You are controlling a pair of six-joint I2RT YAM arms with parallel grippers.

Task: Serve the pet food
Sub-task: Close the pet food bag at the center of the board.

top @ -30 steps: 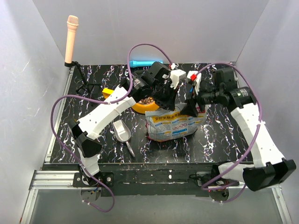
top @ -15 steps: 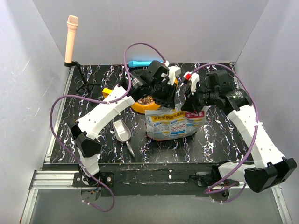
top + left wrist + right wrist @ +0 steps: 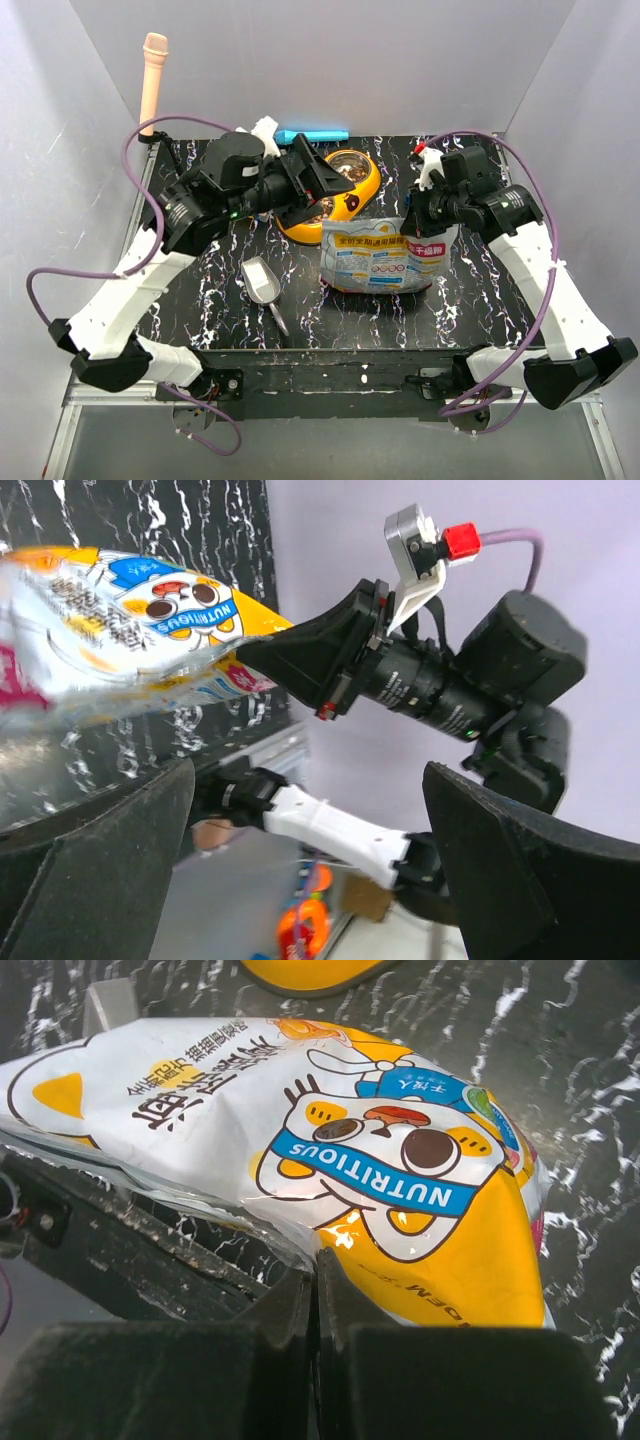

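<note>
Left claw point(image 3: 322, 186) hangs wide apart over the yellow bowl point(image 3: 372, 182); brown kibble point(image 3: 320, 208) shows in the bowl's near cup. Right claw point(image 3: 420, 212) is clamped on the top edge of the bag point(image 3: 380, 258), upright on the desk point(image 3: 200, 300) just beside the bowl.

Bright even light, soft shadows, foil bag point(image 3: 100, 640) blurred at left wrist
</note>
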